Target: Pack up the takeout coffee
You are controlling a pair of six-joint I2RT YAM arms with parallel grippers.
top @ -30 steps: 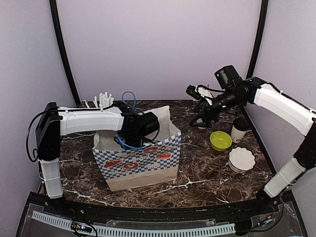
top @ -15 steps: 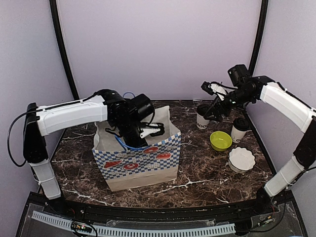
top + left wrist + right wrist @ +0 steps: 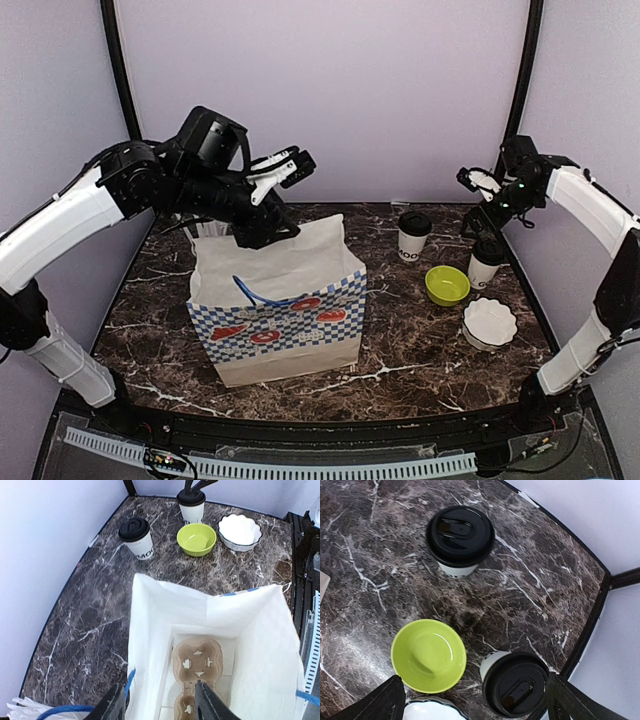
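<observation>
Two takeout coffee cups with black lids stand on the marble table, one behind the bag's right side (image 3: 413, 235) (image 3: 460, 537) and one near the right edge (image 3: 487, 262) (image 3: 515, 685). My right gripper (image 3: 480, 205) (image 3: 472, 705) hangs open above the right cup and the green bowl, holding nothing. My left gripper (image 3: 288, 168) (image 3: 160, 707) is open and empty, raised over the back of the open checkered paper bag (image 3: 280, 310) (image 3: 150, 610). A brown cardboard cup carrier (image 3: 197, 662) lies on the bag's floor with its sockets empty.
A lime-green bowl (image 3: 447, 285) (image 3: 428, 655) and a white scalloped bowl (image 3: 490, 322) (image 3: 240, 529) sit right of the bag. The bag's blue handle (image 3: 129, 682) hangs at its near wall. White straws (image 3: 25, 707) show at the left wrist view's bottom corner.
My left arm lifted out of the bag to above its back rim, jaws widening. My right gripper drew away from the left cup, which stays standing, and swung right over the other cup.
</observation>
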